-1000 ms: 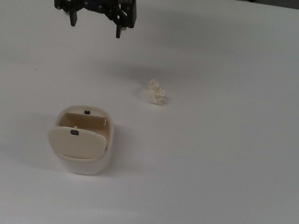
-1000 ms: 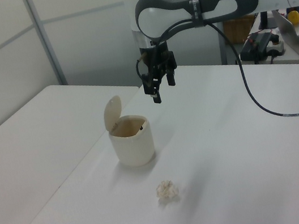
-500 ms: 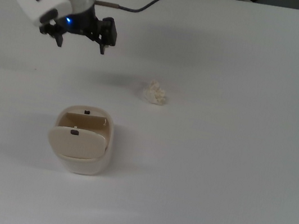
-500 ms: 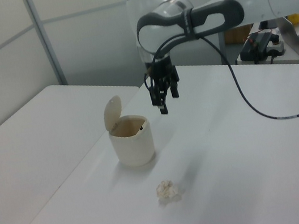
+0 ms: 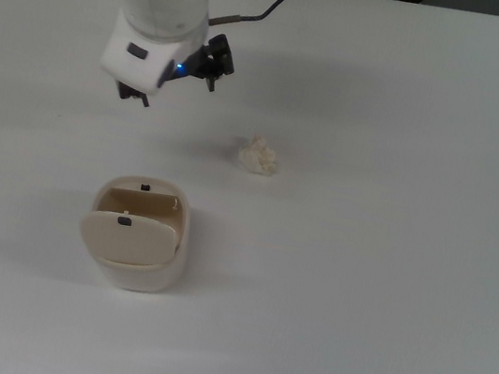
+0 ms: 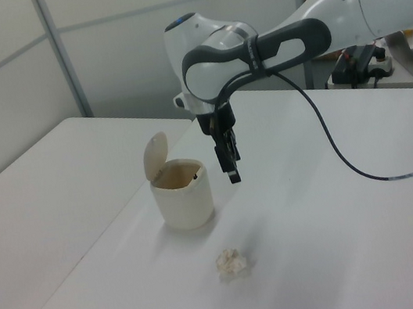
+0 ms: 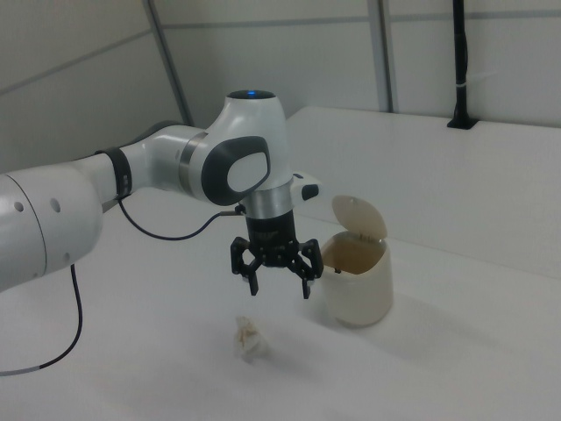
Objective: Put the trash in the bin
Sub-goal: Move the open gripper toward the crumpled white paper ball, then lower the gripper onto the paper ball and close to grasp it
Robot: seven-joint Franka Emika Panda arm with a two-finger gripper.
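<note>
Trash: small off-white lumpy wad (crumpled, paper-like) on table; hand spread, empty.

Off-white crumpled trash, small and lumpy, lying loose on the white table just above centre of the top view, low centre in the left view. Beige rounded bin standing upright at lower left of the top view, flap lid tipped open, hollow interior showing, tiny dark marks on rim; well apart from the wad.
</note>
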